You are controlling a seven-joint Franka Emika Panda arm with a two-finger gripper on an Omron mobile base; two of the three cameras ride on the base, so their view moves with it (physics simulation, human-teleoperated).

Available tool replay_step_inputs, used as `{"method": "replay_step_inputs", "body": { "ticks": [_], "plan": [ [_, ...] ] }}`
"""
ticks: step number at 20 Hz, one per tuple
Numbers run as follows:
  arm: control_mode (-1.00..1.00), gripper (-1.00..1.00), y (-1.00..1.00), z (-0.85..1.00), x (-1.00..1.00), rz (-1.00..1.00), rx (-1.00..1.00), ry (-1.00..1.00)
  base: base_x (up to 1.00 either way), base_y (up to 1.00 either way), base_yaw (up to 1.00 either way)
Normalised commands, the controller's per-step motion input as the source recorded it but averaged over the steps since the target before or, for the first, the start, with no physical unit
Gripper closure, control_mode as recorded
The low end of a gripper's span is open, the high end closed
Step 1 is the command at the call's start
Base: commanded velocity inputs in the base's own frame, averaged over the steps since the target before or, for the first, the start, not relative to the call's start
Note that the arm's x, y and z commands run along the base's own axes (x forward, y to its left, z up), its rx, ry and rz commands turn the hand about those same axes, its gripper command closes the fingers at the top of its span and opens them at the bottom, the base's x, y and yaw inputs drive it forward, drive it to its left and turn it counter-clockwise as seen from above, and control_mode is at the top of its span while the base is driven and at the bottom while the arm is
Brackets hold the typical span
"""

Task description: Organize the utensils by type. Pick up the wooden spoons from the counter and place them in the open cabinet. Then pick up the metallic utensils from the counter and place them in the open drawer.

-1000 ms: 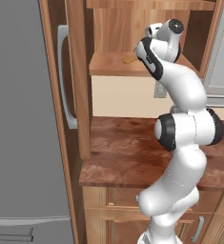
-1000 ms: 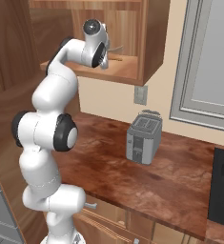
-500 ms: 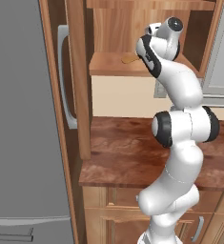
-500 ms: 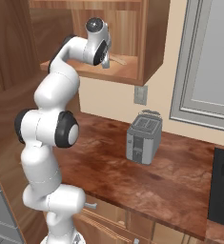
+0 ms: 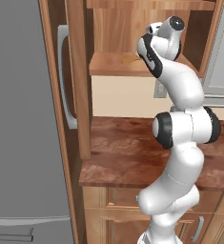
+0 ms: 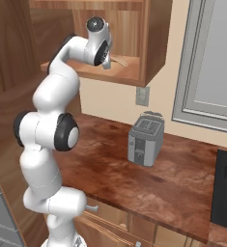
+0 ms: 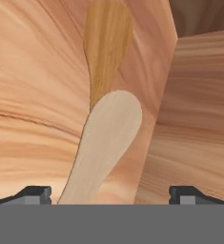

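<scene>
My gripper (image 7: 111, 194) reaches into the open cabinet (image 6: 129, 72) and stands open, one fingertip (image 7: 35, 193) on each side. Between them the pale beige wooden spoon (image 7: 106, 143) lies on the cabinet shelf (image 7: 32, 95), untouched by either pad. Just beyond it rests the orange-brown wooden spoon (image 7: 106, 45), also seen from the base cameras (image 5: 129, 58) (image 6: 119, 61). In the right base view the gripper (image 6: 106, 61) hangs just above the shelf. The counter (image 5: 118, 152) runs below. The metallic utensils are out of view. Below the counter a drawer front with a grey handle (image 6: 91, 208) shows; whether it is open I cannot tell.
A grey toaster (image 6: 145, 139) stands on the counter (image 6: 177, 178) to the right. The cabinet door (image 5: 78, 81) with its grey handle (image 5: 65, 76) stands open on the left, beside a grey fridge (image 5: 18, 119). A dark stovetop (image 6: 226, 195) sits at the far right.
The gripper is still open, now around the beige spoon, which lies on the shelf. The hand has lowered slightly.
</scene>
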Motion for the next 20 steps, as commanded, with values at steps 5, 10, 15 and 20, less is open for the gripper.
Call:
{"method": "replay_step_inputs", "body": {
  "ticks": [5, 10, 15, 20],
  "plan": [
    [-1.00, -1.00, -0.02, 0.10, -0.14, 0.00, 0.00, -0.09, 0.00, 0.00, 0.00],
    [-1.00, -1.00, -0.01, 0.08, -0.24, 0.00, 0.00, -0.09, 0.00, 0.00, 0.00],
    [-1.00, -1.00, 0.00, 0.00, -0.43, 0.00, 0.00, -0.07, 0.00, 0.00, 0.00],
    [-1.00, -1.00, 0.00, 0.00, -0.59, -0.02, 0.00, -0.03, 0.00, 0.00, 0.00]
  ]
}}
